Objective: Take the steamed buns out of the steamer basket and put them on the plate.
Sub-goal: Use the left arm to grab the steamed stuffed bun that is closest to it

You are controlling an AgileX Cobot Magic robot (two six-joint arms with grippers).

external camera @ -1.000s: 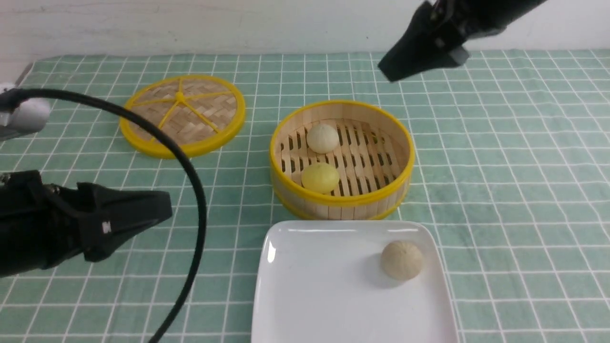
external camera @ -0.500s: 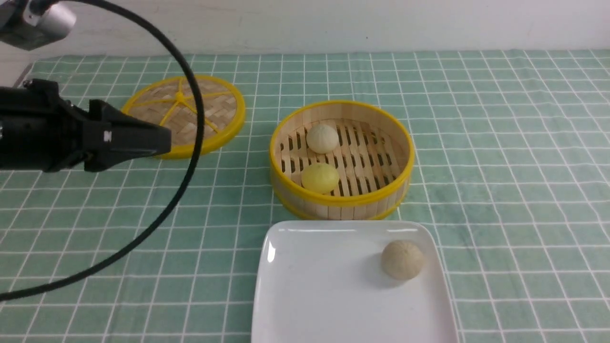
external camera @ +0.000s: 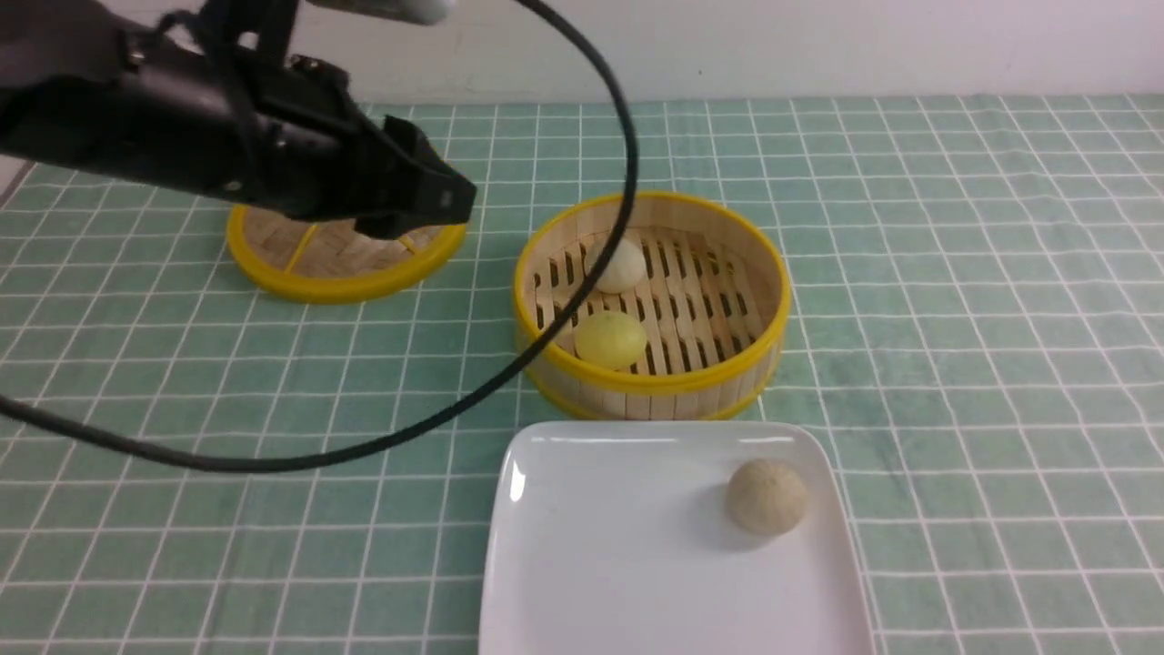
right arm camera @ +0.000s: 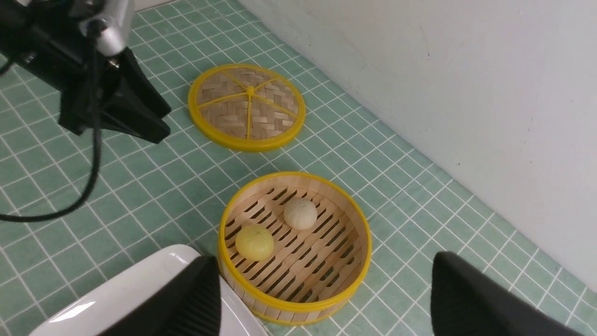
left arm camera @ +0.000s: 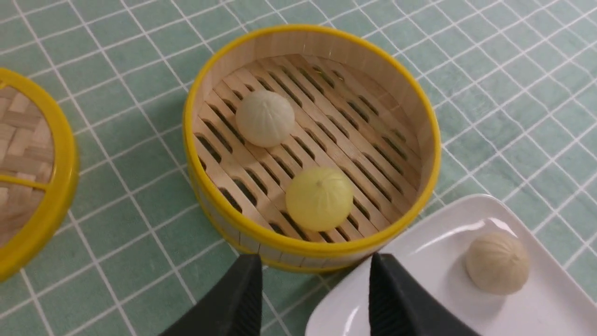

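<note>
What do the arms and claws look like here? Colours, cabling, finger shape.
Left arm: matte black housing, silver-grey cylindrical fitting on top, one thick black cable looping off it. Left claw and right claw: black, two tapered wedge fingers each; ribbed inner faces on the left.

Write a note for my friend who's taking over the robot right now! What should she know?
Left gripper: open, empty, in the air left of the basket.
Right gripper: open, empty, high above the table.
Done: one beige bun sits on the plate.
Left: the white bun and yellow bun in the basket need to go onto the plate.
</note>
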